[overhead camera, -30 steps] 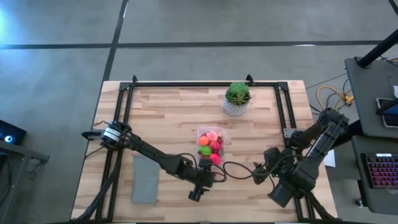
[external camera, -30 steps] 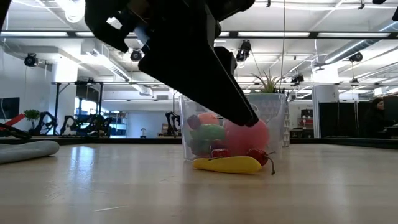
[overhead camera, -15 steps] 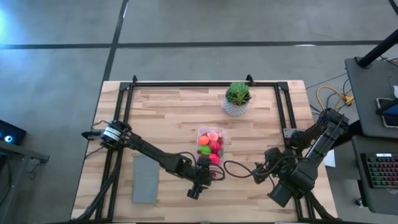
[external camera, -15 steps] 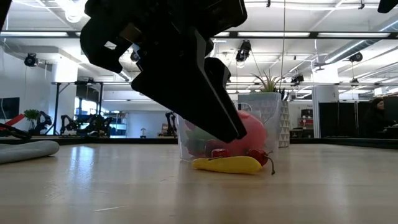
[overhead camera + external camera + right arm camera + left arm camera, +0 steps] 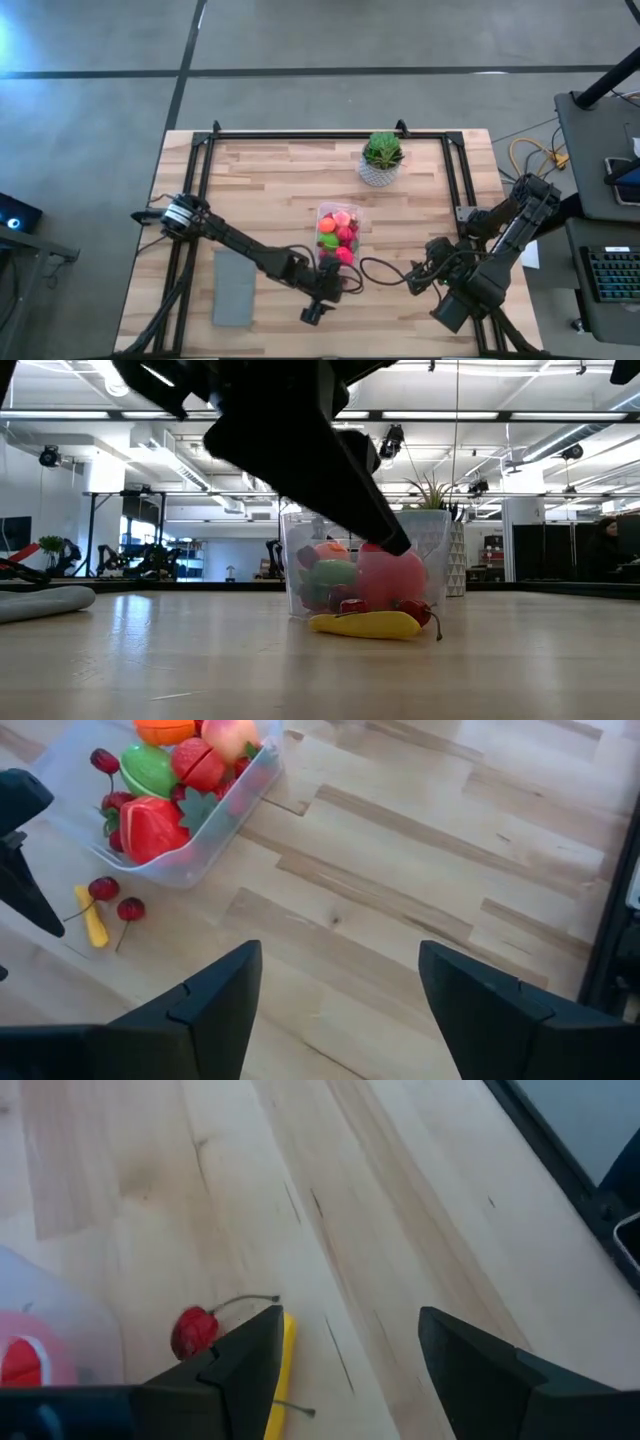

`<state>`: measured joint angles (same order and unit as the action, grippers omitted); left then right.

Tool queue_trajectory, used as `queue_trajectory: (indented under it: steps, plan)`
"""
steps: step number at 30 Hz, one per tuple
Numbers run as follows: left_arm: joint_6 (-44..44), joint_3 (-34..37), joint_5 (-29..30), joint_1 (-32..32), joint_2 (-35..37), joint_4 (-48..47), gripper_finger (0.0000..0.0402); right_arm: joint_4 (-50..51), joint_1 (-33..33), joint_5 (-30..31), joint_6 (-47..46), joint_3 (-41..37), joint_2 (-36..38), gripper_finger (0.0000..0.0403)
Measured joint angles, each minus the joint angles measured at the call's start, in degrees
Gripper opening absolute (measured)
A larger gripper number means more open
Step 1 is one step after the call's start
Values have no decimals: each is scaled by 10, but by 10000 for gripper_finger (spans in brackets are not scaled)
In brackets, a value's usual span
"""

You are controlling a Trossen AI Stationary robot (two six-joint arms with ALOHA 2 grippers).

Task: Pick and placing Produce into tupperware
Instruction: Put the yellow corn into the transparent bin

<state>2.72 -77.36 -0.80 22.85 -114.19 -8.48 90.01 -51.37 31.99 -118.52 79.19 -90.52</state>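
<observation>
the tupperware sits near the middle of the wooden counter, a little toward the right edge, and holds most of the produce: a strawberry, a green piece, an orange ball and other red and pink bits. just outside the tub, on its near-edge side, a yellow piece lies flat on the counter with two red cherries beside it; in the low view one cherry rests right behind the yellow piece, both close against the tub wall. the left end effector hangs over the counter just on the near-edge side of these loose pieces, its fingers spread apart with nothing between them, one fingertip right next to the yellow piece and a stemmed cherry. the right end effector waits toward the near right corner of the counter, also spread and empty, facing the tub from well apart. a green spiky plant in a white pot stands close to the far edge, beyond the tub, and a flat grey rectangle lies near the near left corner.
</observation>
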Motion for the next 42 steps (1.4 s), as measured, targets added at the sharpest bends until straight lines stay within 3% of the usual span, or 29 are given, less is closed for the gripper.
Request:
queue_trajectory:
  steps: [20, 29, 34, 39, 42]
  plan:
    - [-5, 27, 4, -11, 1, 19, 219, 0, 0, -7, 0, -4, 0, 258]
    - [-18, -23, 4, 12, 26, 20, 219, 0, 0, -11, 1, -4, 0, 258]
    - [-18, -46, 22, 23, 28, -52, 219, 0, 0, -12, 5, -5, 0, 258]
    - [-16, -64, 77, 36, 28, -165, 219, 0, 0, -16, 7, -9, 0, 258]
    - [-16, -64, 94, 39, 28, -174, 219, 0, 0, -21, 14, -12, 0, 258]
